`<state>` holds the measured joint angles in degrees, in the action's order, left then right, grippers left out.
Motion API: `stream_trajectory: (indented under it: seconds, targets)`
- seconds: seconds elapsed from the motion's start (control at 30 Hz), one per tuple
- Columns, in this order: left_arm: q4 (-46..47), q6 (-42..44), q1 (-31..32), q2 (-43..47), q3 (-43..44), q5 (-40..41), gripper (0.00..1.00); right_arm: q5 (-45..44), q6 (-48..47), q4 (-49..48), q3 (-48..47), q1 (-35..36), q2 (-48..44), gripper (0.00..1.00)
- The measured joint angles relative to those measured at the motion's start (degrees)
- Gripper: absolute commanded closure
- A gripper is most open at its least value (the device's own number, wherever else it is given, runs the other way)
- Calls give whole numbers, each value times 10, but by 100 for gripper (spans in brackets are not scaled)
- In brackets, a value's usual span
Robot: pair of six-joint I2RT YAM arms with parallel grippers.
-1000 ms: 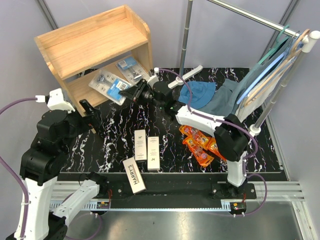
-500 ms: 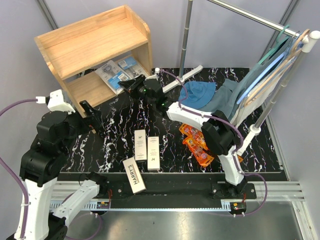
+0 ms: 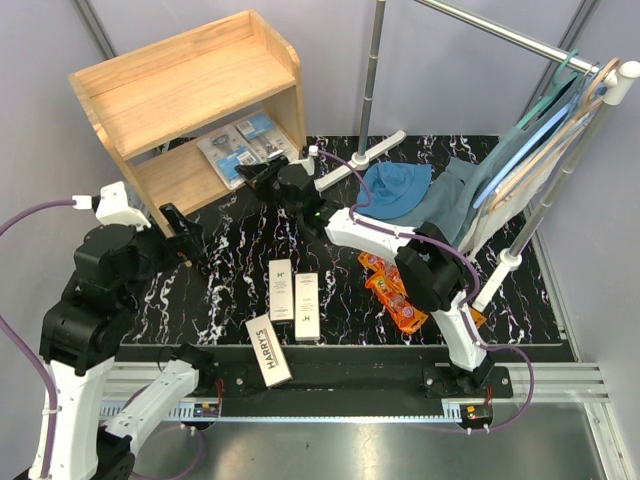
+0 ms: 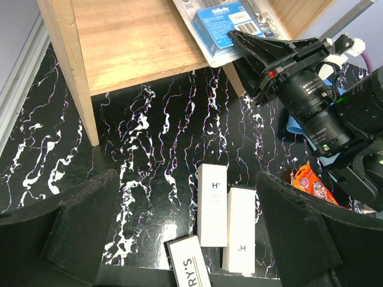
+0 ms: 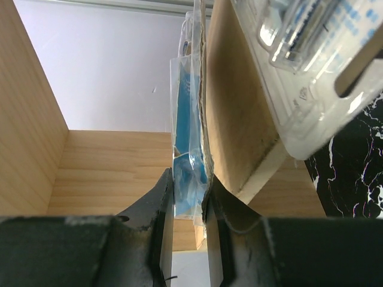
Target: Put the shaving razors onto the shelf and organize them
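On the lower level of the shelf, the right claw grips a blue blister pack beside a second pack, while white boxes and orange packs wait on the surface, left claw open.

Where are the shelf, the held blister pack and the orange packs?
shelf (image 3: 185, 85), top external view, top board.
held blister pack (image 5: 188, 152), right wrist view, blue inner card.
orange packs (image 3: 392, 292), top external view, middle pack.

Blister packs crowd the shelf's lower right; left half free.
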<state>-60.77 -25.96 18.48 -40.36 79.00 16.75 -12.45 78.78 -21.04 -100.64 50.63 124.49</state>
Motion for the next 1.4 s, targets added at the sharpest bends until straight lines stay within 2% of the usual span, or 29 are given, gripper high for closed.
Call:
stream_trajectory:
  seconds: [0.17,0.37,0.5,0.53,0.77,0.97,1.17,1.4]
  targets:
    - [-1,0,0,3,-4,0,1,-3,10,-2,14,1,0,97]
    - [-2,0,0,5,-8,0,1,-5,16,-6,22,1,0,88]
    - [-2,1,0,5,-8,-1,1,-4,16,-7,22,1,0,75]
    - [-2,3,0,5,-8,-1,1,-4,17,-8,23,1,0,68]
    - [-2,7,0,5,-9,-5,1,-1,18,-19,29,1,0,37]
    - [-2,7,0,5,-14,-7,1,1,14,-27,39,1,-6,23]
    - [-3,7,0,5,-18,-12,1,1,10,-19,52,1,-8,15]
    - [-3,7,0,5,-19,-15,1,2,-5,-19,73,1,-23,12]
